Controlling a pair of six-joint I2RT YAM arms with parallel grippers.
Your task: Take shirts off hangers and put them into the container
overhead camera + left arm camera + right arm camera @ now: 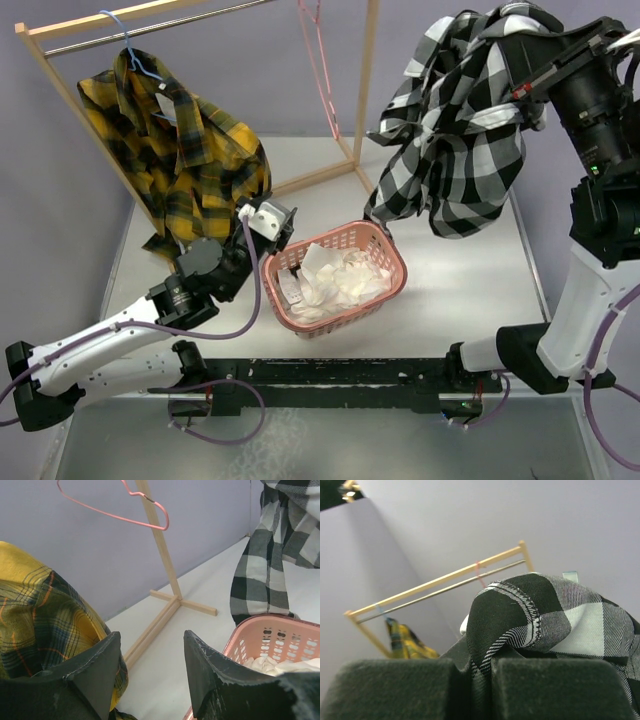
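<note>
**Black and white shirt held high above the basket, yellow shirt on its hanger**

Seen from above, 2 robot arms rise from the bottom edge of a pale counter (470, 280). Left of centre, the left end effector (150, 675) is held up just beside the left rim of a pink oval basket (330, 322). Its fingers stand partly apart with nothing between them. The basket sits at centre frame and holds crumpled white cloth (335, 280).

At upper right, the right end effector (472, 690) is clamped on a fold of the black and white shirt (455, 150). It holds the shirt up in the air, and the lowest edge hangs at the basket's right far rim.

Farther back, at upper left, the yellow shirt (185, 160) hangs on a light blue hanger (128, 45) from a wooden rack (364, 90). Its hem hangs next to the left end effector. A bare pink hanger (326, 85) hangs near the rack's right post, top centre.
</note>
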